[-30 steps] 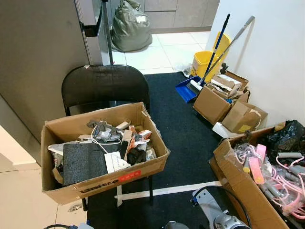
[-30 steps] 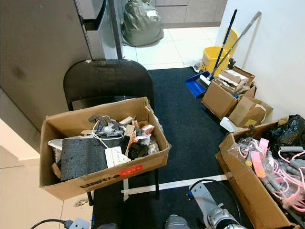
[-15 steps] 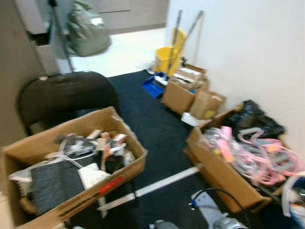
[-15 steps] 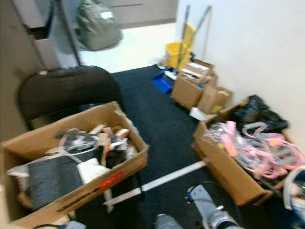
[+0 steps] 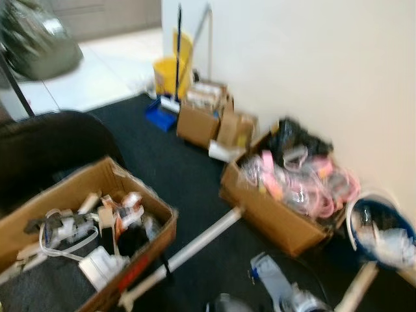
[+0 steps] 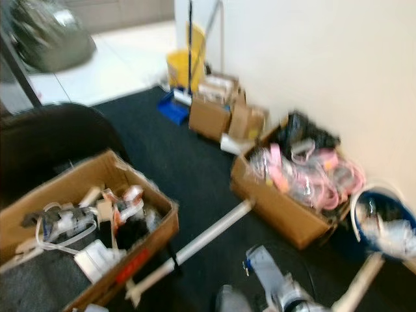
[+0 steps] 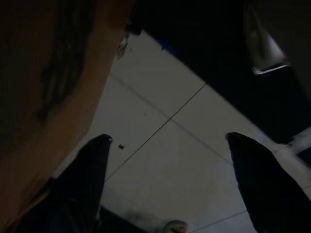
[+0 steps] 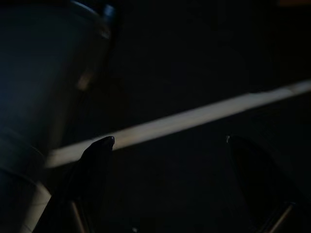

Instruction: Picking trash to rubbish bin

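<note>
Hanging idle, the left claw [image 7: 167, 145] and right claw [image 8: 167, 145] are gaping wide, gripping nothing. The box [image 5: 140, 257] is offering light, crumpling trash [image 5: 120, 211], probably best pinched at an edge.

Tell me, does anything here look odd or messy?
Yes. The box on the black chair is heaped with loose cables and scraps, and the box by the wall overflows with tangled pink cords. Both views are blurred.
</note>
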`<state>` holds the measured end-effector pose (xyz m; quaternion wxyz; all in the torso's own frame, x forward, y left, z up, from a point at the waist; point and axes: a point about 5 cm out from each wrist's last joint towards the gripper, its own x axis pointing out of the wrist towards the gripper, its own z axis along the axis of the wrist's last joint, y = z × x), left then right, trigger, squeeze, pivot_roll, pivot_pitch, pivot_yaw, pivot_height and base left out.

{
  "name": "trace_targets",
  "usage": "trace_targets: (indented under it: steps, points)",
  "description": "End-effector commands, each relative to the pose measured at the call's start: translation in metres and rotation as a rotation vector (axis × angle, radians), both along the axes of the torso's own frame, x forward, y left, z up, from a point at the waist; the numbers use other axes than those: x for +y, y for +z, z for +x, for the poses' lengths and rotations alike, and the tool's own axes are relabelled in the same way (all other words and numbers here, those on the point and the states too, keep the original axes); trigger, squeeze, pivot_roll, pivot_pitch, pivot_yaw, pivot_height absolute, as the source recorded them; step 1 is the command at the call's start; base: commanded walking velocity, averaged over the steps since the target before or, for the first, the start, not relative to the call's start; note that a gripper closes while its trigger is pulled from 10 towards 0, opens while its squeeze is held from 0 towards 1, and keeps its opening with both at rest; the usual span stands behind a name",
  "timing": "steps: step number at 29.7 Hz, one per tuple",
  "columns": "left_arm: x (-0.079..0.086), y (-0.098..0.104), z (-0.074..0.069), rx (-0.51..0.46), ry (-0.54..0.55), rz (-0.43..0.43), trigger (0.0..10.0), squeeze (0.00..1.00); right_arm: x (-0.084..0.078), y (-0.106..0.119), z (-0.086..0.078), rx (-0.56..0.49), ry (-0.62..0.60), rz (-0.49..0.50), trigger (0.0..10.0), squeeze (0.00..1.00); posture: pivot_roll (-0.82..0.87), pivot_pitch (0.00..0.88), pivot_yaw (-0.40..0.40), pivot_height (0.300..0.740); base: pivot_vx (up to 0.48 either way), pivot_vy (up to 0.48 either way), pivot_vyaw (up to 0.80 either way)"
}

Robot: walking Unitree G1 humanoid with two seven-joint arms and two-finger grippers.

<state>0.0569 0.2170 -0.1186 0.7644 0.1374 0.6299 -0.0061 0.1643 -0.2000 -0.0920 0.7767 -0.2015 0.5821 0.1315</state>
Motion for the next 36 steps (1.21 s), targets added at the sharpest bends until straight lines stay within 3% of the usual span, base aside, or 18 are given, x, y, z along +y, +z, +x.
trace_targets:
  steps: [1,17,20,36]
  points:
    - [-0.0103,0.0041,0.0299,-0.123,-0.016,-0.042,10.0,0.00,-0.0001,-0.0007,-0.0016,0.005,0.002,-0.005,10.0,0.00,0.08,0.013,-0.022,0.740,0.000,0.000,-0.78]
    - [-0.0086,0.0043,0.0293,-0.121,-0.013,-0.048,10.0,0.00,0.0020,-0.0019,-0.0038,0.010,-0.004,0.003,10.0,0.00,0.08,0.017,-0.011,0.740,0.000,0.000,-0.77]
    - [-0.0098,0.0040,0.0288,-0.116,-0.006,-0.067,10.0,0.00,0.0025,-0.0018,-0.0032,0.002,-0.019,0.010,10.0,0.00,0.08,0.017,-0.010,0.740,0.000,0.000,0.00]
    - [-0.0116,0.0029,0.0255,-0.100,0.011,-0.090,10.0,0.00,0.0029,-0.0020,-0.0037,-0.002,-0.025,0.015,10.0,0.00,0.08,0.016,-0.008,0.740,0.000,-0.469,0.00]
